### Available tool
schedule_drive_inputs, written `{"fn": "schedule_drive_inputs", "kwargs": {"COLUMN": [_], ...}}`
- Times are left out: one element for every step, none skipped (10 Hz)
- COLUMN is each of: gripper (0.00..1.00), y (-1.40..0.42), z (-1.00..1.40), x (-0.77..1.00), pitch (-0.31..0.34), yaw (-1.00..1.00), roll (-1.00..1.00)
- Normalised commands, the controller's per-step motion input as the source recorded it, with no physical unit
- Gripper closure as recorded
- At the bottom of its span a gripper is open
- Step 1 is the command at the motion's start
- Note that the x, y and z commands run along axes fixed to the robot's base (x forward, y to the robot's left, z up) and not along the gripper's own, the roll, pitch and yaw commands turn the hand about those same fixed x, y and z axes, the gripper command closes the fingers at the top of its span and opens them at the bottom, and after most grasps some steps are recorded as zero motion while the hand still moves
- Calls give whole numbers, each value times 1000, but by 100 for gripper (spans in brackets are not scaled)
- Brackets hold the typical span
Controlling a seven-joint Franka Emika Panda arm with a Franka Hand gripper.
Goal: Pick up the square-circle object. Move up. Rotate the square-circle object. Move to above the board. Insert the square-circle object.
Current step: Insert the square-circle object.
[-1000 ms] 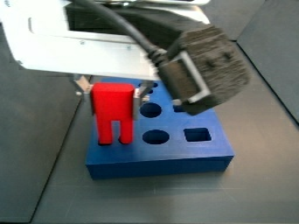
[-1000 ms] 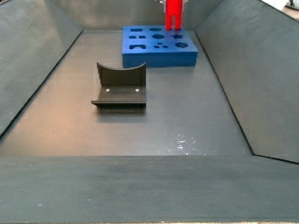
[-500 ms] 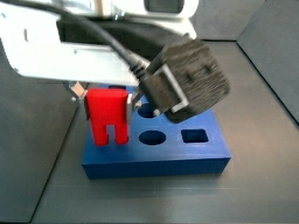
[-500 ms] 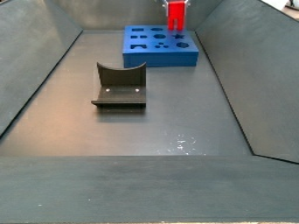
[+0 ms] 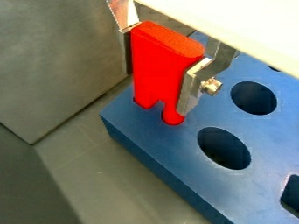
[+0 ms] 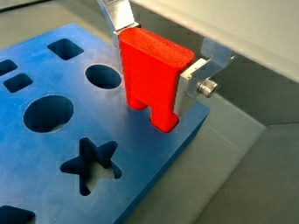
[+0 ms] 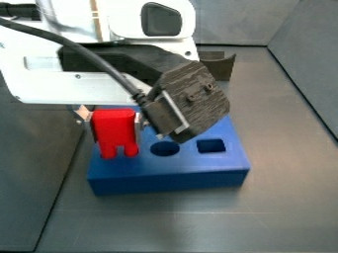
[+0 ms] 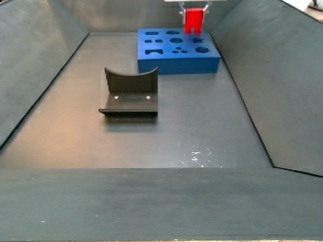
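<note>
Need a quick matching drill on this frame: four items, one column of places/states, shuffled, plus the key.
Items:
1. square-circle object
2. board
3. fixture
4. claw

Places/states:
A. blue slab at the far end of the bin
B. dark, alone mid-floor
C. shut on the red piece above the board's corner
D. red, upright, legs pointing down at the board

Pairs: 1-D, 2-A, 3-B, 4-C

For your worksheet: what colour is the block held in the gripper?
Bright red square-circle object, clearest in a wrist view.
</note>
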Motion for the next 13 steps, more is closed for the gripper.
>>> {"fn": "schedule_drive_inputs", "kwargs": {"gripper": [100,100,100,100,100,100,100,100,100,100,100,100,100], "y": [80,0,-134,-203,-277,-289,-234,0,0,-14,-57,-97,-157], "z": [-483,-589,-680,-723,-729,-743,-751,0,-143,-791,-863,-920,-917], "x": [0,0,0,0,0,0,14,0,0,120,163,174,226], "pitch": [-266,-247,-229,-229,-243,-239,-216,0,-11,-20,-53,-69,-113], "yaw": [471,294,191,160,114,94,117,0,0,0,0,0,0], "roll": [239,200,166,141,114,119,133,11,40,259,213,171,124]}}
